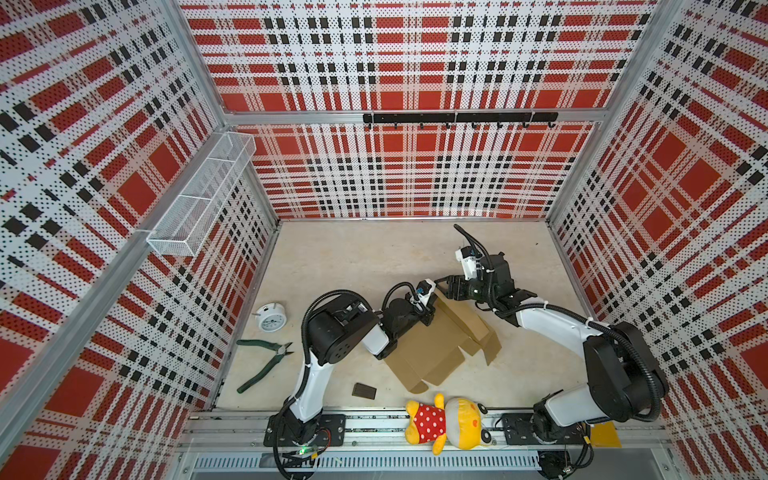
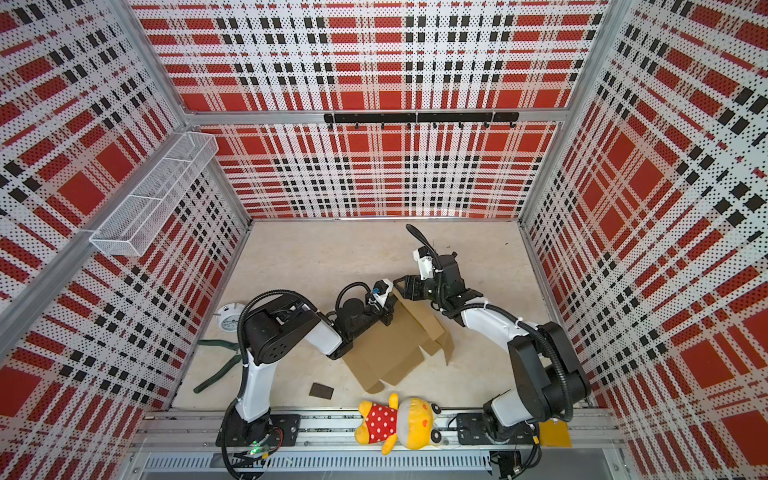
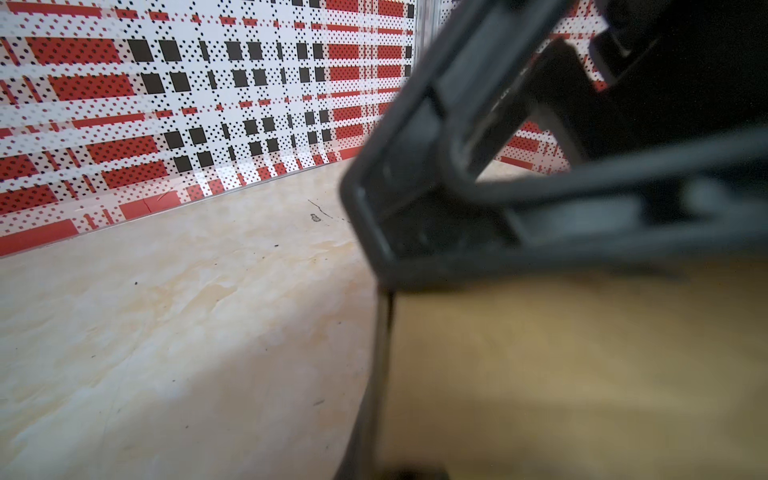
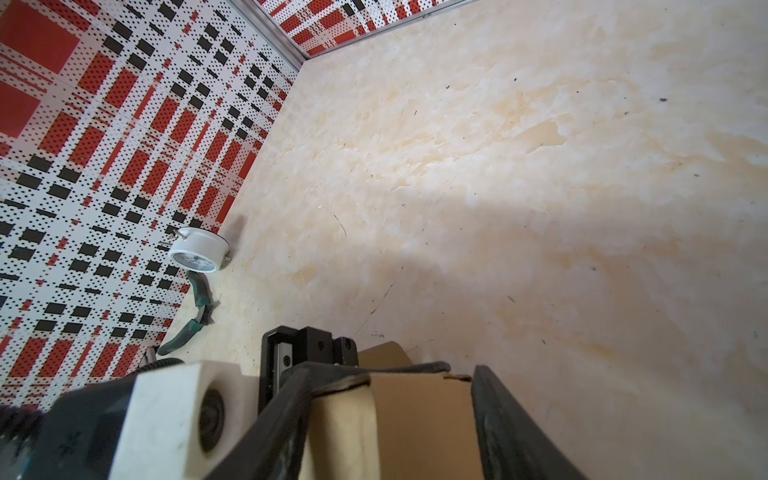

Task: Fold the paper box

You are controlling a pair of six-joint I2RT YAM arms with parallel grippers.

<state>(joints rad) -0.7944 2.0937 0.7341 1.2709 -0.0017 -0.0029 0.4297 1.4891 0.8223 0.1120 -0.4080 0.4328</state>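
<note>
The paper box (image 1: 432, 353) is a brown cardboard blank lying mid-floor in both top views, with its far panels raised. My left gripper (image 1: 428, 319) sits at the box's raised left wall and is shut on that wall. In the left wrist view the wall (image 3: 561, 374) runs edge-on toward the jaws. My right gripper (image 1: 441, 289) reaches from the right to the box's far corner. In the right wrist view its fingers (image 4: 511, 428) stand apart, and a folded cardboard flap (image 4: 419, 428) fills the gap between them.
A white alarm clock (image 1: 270, 318) and green pliers (image 1: 266, 361) lie by the left wall. A small dark block (image 1: 364, 390) and a yellow plush toy (image 1: 446, 424) are near the front rail. A wire basket (image 1: 199, 199) hangs on the left wall.
</note>
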